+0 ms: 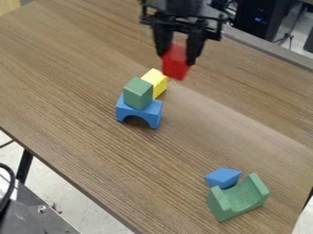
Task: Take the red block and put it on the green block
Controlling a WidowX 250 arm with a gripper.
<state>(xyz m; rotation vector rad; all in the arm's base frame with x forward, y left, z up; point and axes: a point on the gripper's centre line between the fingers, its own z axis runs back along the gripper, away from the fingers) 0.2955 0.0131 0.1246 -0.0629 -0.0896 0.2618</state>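
Clamped in the claw (176, 58), the red wooden block (175, 67) could topple the green wooden cube (138, 93) if lowered off-centre.

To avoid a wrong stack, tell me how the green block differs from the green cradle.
The green block is boxy; the green cradle has a scooped hollow. The green block sits on the blue arch, the green cradle on the table. The green cradle looks larger than the green block. Both are green.
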